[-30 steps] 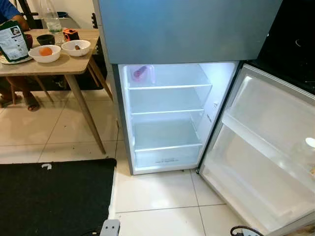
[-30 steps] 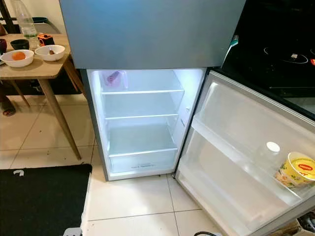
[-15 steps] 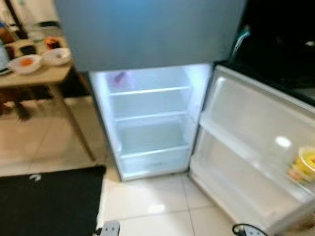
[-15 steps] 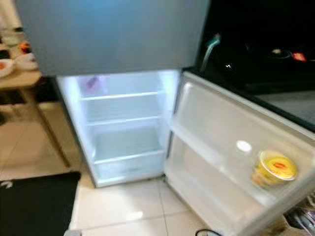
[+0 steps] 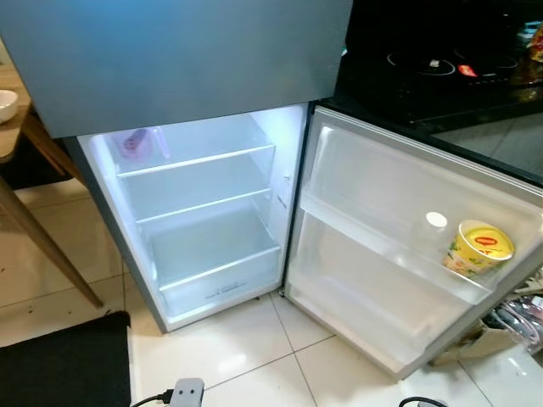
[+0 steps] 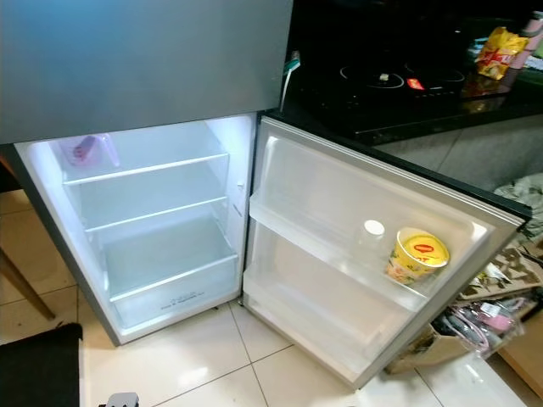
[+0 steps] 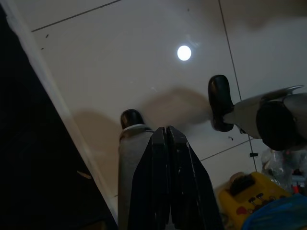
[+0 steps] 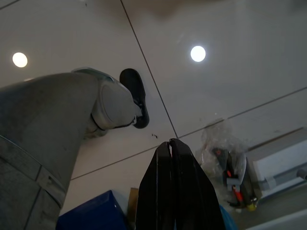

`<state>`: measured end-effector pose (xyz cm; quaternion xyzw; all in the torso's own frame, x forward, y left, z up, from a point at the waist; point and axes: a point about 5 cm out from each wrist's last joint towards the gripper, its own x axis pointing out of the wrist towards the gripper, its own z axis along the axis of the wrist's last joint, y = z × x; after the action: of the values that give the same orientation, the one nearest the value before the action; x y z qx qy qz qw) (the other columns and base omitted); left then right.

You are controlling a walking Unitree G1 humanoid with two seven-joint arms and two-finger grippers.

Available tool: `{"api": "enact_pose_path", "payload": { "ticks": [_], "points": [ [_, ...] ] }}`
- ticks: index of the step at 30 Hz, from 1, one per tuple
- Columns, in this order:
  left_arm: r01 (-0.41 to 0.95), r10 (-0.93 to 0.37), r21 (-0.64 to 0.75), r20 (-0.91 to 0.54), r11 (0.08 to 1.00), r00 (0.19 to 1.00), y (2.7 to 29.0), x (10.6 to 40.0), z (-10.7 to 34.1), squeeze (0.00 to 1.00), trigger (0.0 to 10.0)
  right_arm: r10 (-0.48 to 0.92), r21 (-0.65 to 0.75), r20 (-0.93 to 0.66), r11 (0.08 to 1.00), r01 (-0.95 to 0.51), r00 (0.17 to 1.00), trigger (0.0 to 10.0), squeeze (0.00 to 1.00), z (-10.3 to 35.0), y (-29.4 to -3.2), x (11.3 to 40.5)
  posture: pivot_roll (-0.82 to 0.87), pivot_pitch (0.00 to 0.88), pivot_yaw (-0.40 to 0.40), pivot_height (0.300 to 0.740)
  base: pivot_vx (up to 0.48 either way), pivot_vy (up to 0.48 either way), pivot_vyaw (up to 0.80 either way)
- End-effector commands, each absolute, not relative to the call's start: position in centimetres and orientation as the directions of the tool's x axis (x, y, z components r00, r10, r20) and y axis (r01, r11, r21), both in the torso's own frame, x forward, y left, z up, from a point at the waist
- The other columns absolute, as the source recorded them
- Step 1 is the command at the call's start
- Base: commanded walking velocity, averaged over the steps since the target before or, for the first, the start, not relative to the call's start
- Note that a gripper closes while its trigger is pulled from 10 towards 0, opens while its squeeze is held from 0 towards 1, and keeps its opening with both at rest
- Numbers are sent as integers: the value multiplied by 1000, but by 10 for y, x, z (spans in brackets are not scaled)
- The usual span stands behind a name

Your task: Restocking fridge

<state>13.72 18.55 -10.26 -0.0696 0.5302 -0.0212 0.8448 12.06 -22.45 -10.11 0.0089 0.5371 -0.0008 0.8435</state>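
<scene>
The fridge (image 5: 204,212) stands open before me, lit inside, with bare glass shelves and a pink item (image 5: 134,144) at the back of its top shelf. Its door (image 5: 399,246) is swung wide to the right. On the door's rack stand a yellow tub (image 5: 479,248) and a clear bottle with a white cap (image 5: 434,222). My left gripper (image 7: 167,139) hangs at my side, shut, pointing at the tiled floor. My right gripper (image 8: 171,148) hangs the same way, shut and holding nothing.
A black counter with a hob (image 6: 399,80) runs behind the door, with a yellow packet (image 6: 499,47) on it. A wooden table (image 5: 17,127) with a white bowl (image 5: 5,103) stands left. A black mat (image 5: 59,360) lies front left. Boxes and clutter (image 6: 488,318) sit to the right of the door.
The camera has swung to the right: the table has slid almost out of the picture, and the door rack, tub and counter have moved nearer the middle. The grippers stay hanging.
</scene>
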Motion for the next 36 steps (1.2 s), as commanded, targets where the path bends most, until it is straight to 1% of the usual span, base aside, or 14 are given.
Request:
{"api": "enact_pose_path", "payload": {
  "ticks": [1, 13, 25, 36],
  "points": [
    [-35, -105, -132, -902, 991, 419, 187, 133, -104, 0, 10000, -5, 4, -908, 1000, 20, 419, 10000, 0, -101, -227, 118, -58, 3, -30, 740, 0, 0, 0],
    [-29, -100, -121, -912, 992, 398, 185, 129, -106, 0, 10000, 5, 12, -906, 1000, 15, 423, 10000, 0, -101, -223, 121, -59, 9, -29, 740, -260, 0, 0],
    [-30, -98, -120, -912, 992, 399, 184, 129, -106, 0, 10000, 9, 17, -902, 1000, 14, 431, 10000, 0, -101, -223, 123, -62, 12, -28, 740, -302, 0, 0],
    [-30, -96, -117, -914, 993, 395, 184, 128, -106, 0, 10000, 4, 11, -908, 1000, 15, 420, 10000, 0, -102, -225, 119, -63, 14, -29, 740, -323, 0, 0]
  ]
}}
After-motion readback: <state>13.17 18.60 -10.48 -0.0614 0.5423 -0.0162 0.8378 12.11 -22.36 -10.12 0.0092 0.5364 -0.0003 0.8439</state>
